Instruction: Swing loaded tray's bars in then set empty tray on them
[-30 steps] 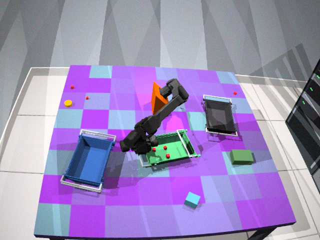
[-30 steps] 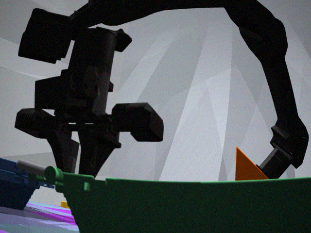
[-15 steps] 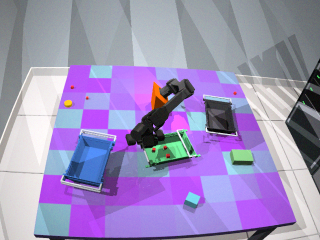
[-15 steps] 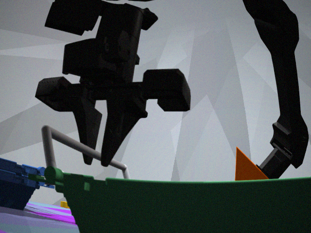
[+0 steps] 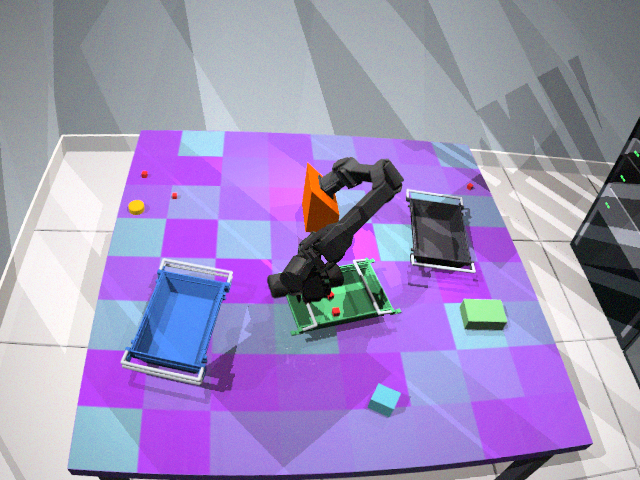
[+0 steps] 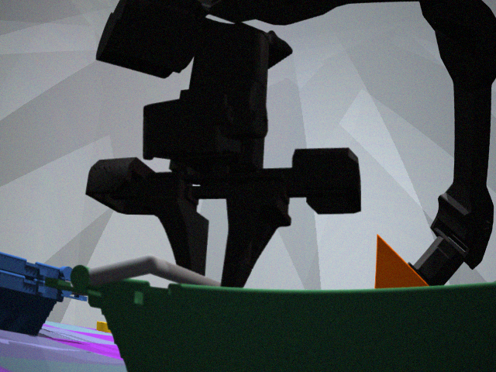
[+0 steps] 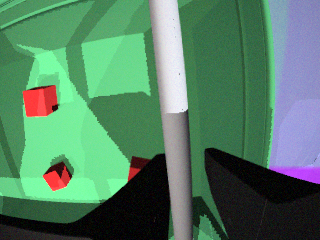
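Observation:
The green tray (image 5: 379, 294) (image 6: 300, 328) (image 7: 220, 75) holds small red blocks (image 5: 336, 311) (image 7: 41, 101). Its right bar (image 5: 368, 287) lies in across the top near the right end. Its left bar (image 5: 311, 312) (image 6: 149, 264) (image 7: 172, 75) is over the inside of the tray, its outer corner tilted slightly up. My gripper (image 6: 215, 276) (image 7: 185, 160) is slightly open at the left end; the left bar passes between the fingertips with gaps on both sides, not clamped. The fingertips are hidden in the top view. The blue tray (image 5: 173, 325) (image 6: 24, 312) is empty, bars out over its ends.
A black tray (image 5: 439, 232), also empty with bars out, stands at the right. An orange wedge (image 5: 319, 206) (image 6: 390, 268) is behind the green tray by the arm's base. A light green block (image 5: 483, 315), a cyan block (image 5: 385, 398) and a yellow disc (image 5: 135, 207) lie around.

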Robot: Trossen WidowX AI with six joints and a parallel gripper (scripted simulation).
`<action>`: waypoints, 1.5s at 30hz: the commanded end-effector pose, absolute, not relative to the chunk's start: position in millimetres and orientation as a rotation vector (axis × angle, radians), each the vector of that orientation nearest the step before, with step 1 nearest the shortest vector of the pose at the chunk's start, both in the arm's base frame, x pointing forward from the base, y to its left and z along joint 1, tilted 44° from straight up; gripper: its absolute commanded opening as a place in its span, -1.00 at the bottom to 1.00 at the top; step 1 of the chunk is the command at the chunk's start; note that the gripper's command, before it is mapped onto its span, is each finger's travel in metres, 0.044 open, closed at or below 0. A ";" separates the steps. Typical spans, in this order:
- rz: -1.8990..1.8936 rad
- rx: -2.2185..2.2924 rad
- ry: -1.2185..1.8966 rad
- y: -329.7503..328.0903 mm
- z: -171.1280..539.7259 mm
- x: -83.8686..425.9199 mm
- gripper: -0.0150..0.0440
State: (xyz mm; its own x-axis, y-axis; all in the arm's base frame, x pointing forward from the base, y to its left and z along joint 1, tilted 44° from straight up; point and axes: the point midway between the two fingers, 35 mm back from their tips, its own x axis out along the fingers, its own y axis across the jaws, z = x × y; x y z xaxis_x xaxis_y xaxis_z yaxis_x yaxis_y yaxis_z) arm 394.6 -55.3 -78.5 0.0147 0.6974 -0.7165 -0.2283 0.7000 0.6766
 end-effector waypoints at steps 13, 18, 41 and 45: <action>0.740 0.434 1.371 -84.4 -55.9 394.8 -0.20; 0.740 0.434 1.371 -84.4 -55.9 394.8 -0.20; 0.740 0.434 1.371 -84.4 -55.9 394.8 -0.49; 0.741 0.432 1.371 -84.7 -55.1 394.8 -0.49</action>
